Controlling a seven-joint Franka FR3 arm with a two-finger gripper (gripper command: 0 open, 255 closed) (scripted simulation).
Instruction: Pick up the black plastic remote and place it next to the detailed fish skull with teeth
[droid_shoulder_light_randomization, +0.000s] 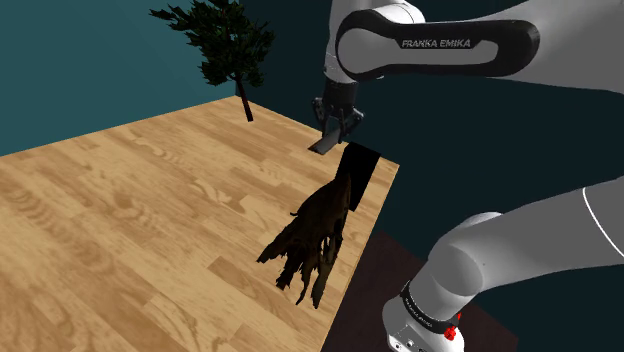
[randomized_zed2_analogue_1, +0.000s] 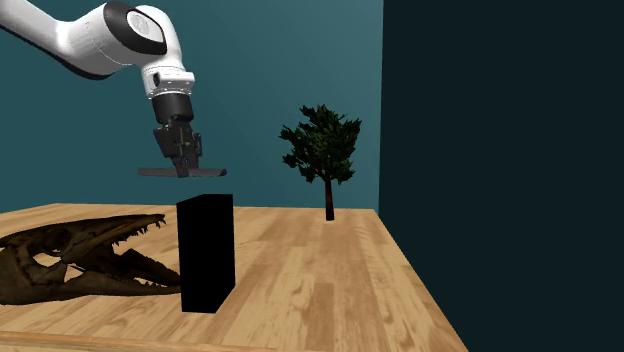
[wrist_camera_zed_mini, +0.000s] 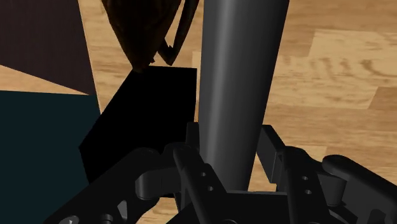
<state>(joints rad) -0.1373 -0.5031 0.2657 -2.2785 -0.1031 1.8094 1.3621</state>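
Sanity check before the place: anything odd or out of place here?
Nothing spilled or damaged. Only oddity: a small tree standing at the wooden table's far edge. Jaws clamp the grey remote above the black box.

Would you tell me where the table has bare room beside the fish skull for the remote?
Wide bare wood borders the fish skull on the shoulder view's left, reaching to the tree. It is crowded where the black box stands by the skull, near the table edge.
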